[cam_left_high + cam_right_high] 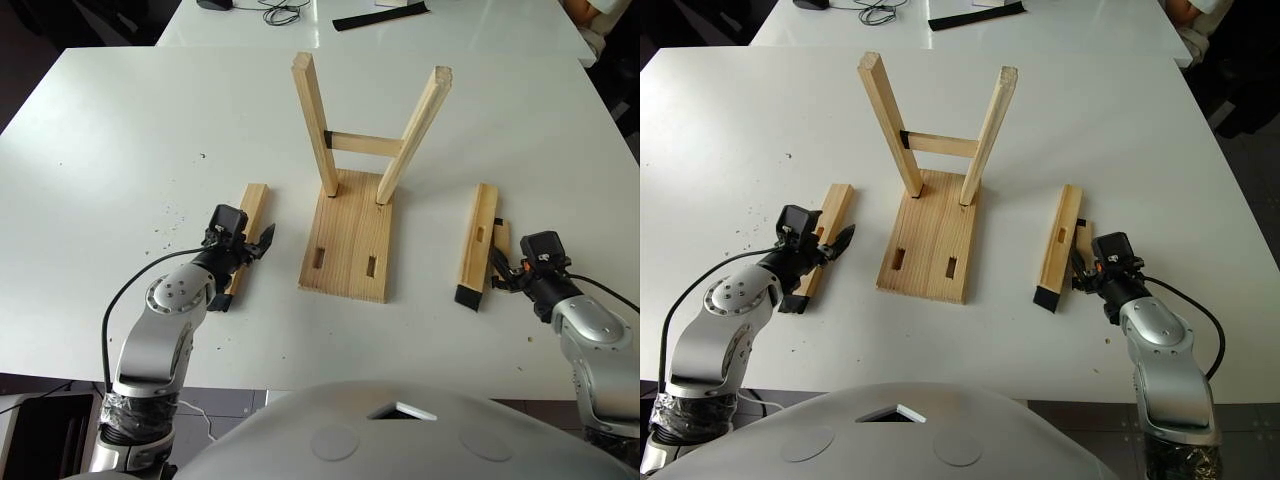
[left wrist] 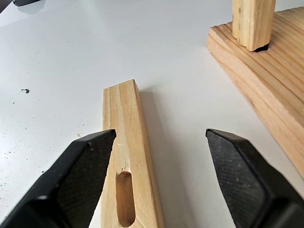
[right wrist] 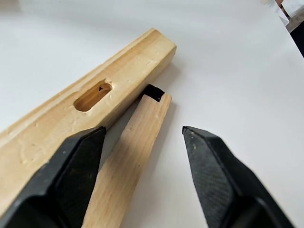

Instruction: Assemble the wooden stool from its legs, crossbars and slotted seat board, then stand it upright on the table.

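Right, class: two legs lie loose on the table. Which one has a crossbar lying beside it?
The right-hand leg, by the right gripper: a crossbar lies along its outer side. The left-hand leg, by the left gripper, lies alone.

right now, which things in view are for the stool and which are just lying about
For the stool: seat board, standing legs, fitted crossbar, left loose leg, right loose leg, loose crossbar.
Lying about: black strip, cables, dark speck.
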